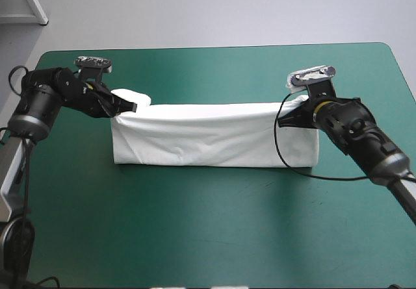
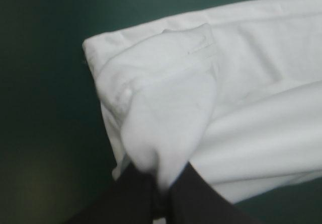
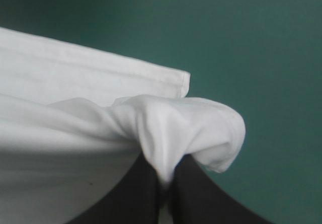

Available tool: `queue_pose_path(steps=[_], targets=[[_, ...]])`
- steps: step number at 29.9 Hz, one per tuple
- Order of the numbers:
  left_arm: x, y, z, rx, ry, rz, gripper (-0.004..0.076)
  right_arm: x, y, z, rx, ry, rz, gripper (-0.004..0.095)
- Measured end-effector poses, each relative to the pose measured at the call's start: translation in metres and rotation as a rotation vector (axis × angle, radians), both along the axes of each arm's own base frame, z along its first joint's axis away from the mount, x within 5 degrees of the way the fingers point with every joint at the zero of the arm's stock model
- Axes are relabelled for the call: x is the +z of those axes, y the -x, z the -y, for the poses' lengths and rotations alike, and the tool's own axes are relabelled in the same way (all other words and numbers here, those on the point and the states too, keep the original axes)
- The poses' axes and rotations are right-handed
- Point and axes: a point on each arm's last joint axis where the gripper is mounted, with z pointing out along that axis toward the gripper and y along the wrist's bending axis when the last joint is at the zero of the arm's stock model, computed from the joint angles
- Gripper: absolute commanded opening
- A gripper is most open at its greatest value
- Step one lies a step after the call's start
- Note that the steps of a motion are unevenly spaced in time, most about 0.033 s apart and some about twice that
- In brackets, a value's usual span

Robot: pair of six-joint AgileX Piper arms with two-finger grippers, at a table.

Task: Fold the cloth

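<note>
The white T-shirt [image 1: 214, 134] is stretched in a long band across the middle of the teal-green table, held up along its top edge and hanging down to the cover. My left gripper [image 1: 127, 107] is shut on its left upper corner; in the left wrist view the T-shirt [image 2: 171, 118] bunches out from between the black fingers [image 2: 136, 199]. My right gripper [image 1: 292, 117] is shut on the right upper corner. There the T-shirt [image 3: 166, 128] folds over the fingers [image 3: 201, 194], with a hemmed edge lying behind.
Bare teal-green cover [image 1: 214, 230] stretches from the T-shirt to the near table edge, and more lies behind it toward the far edge [image 1: 214, 47]. A black cable loops down by the T-shirt's right end.
</note>
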Motion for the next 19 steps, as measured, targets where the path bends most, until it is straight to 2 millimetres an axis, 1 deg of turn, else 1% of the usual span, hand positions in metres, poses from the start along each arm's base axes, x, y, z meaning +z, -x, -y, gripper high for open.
queue_pose_path(steps=[2,5,8,10,11,13,15,17,18,19], targets=[[-0.009,-0.020,0.002,-0.006,0.003,-0.016,-0.0010,-0.005,-0.017,-0.006,-0.006,0.016,0.011,-0.0018],[-0.028,-0.046,0.004,-0.005,0.002,-0.036,-0.0010,-0.022,-0.046,-0.016,-0.012,0.045,-0.003,-0.0018],[-0.052,-0.067,0.005,0.004,0.001,-0.053,-0.0009,-0.042,-0.069,-0.025,-0.015,0.068,-0.037,-0.0015],[-0.071,-0.077,0.006,0.009,0.001,-0.072,-0.0001,-0.057,-0.082,-0.030,-0.016,0.079,-0.063,0.0026],[-0.079,-0.082,0.006,0.011,0.001,-0.081,0.0020,-0.062,-0.086,-0.032,-0.017,0.080,-0.072,0.0084],[-0.093,-0.088,0.007,0.014,-0.001,-0.097,0.0105,-0.072,-0.094,-0.035,-0.032,0.063,-0.091,0.0252],[-0.101,-0.092,0.007,0.017,-0.002,-0.103,0.0256,-0.076,-0.099,-0.037,-0.050,0.024,-0.105,0.0499],[-0.105,-0.094,0.007,0.019,-0.002,-0.102,0.0413,-0.077,-0.102,-0.037,-0.062,-0.018,-0.110,0.0708],[-0.105,-0.095,0.007,0.019,-0.003,-0.101,0.0468,-0.076,-0.103,-0.035,-0.067,-0.025,-0.107,0.0762],[-0.105,-0.095,0.007,0.019,-0.005,-0.099,0.0494,-0.076,-0.104,-0.034,-0.069,-0.025,-0.102,0.0806]])
